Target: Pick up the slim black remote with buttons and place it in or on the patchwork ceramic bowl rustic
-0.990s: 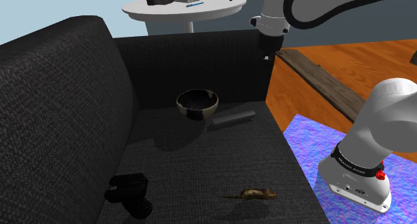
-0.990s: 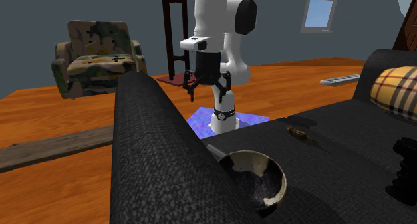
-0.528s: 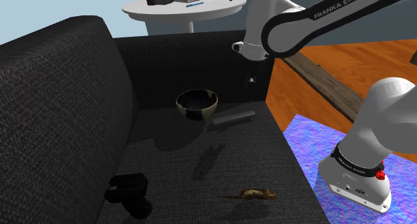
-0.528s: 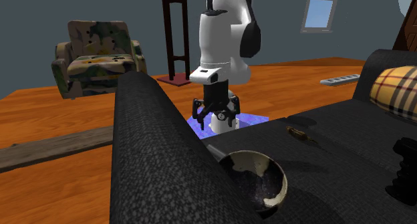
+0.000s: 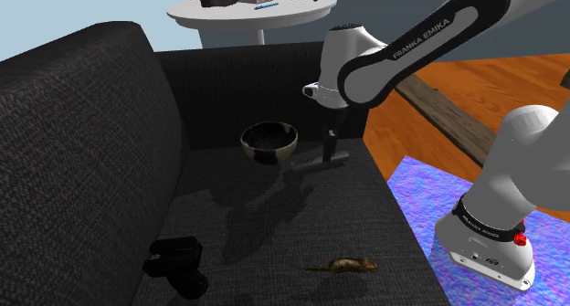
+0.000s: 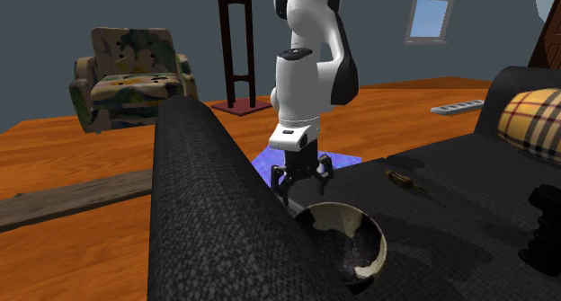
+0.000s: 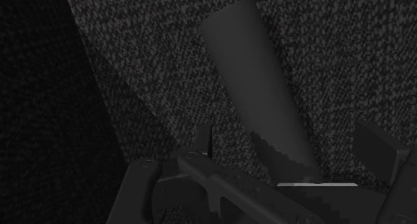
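Note:
The slim dark remote [image 5: 306,164] lies flat on the black sofa seat [image 5: 301,222], just to the right of the bowl in the shoulder view. In the wrist view it is a plain dark grey slab [image 7: 257,89] running away from the hand. The patchwork bowl [image 5: 269,142] stands upright on the seat by the sofa arm, dark and cream inside [image 6: 346,241]. My gripper [image 5: 331,154] hangs low over the remote's right half, open, and nothing is held. Seen from the wrist, the fingers [image 7: 375,149] stand apart on either side of the remote's near end. From the second exterior view the gripper [image 6: 301,178] sits just behind the bowl.
On the near part of the seat rest a black camera [image 5: 178,263] and a small brown object [image 5: 352,265]. The sofa back [image 5: 82,140] rises on the shoulder view's left. A round white table [image 5: 251,10] stands behind the sofa. My stand sits on a blue mat [image 5: 429,190].
The arm has swung down and to the shoulder view's left, from high beside the sofa arm to just above the remote. The fingers stay apart. Remote and bowl have not moved.

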Controlling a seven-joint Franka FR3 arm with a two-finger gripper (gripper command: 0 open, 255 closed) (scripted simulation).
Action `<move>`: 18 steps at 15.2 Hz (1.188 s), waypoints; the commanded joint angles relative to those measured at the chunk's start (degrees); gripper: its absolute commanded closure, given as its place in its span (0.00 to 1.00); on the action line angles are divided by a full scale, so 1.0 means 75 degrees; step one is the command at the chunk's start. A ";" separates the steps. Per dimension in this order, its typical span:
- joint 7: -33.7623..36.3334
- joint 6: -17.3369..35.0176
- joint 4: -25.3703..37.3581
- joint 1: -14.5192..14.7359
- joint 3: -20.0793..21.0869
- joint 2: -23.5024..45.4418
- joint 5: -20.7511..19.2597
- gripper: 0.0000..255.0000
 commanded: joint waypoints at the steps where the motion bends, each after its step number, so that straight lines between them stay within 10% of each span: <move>1: -0.0028 0.0244 -0.0079 0.0028 0.0012 0.0160 0.0045 0.00; 12: -0.0073 0.0676 -0.0190 0.0063 0.0025 0.0482 0.0117 0.00; 13: -0.0073 0.0676 -0.0190 0.0063 0.0025 0.0482 0.0117 1.00; 18: -0.0071 0.0666 -0.0198 0.0062 0.0025 0.0462 0.0115 1.00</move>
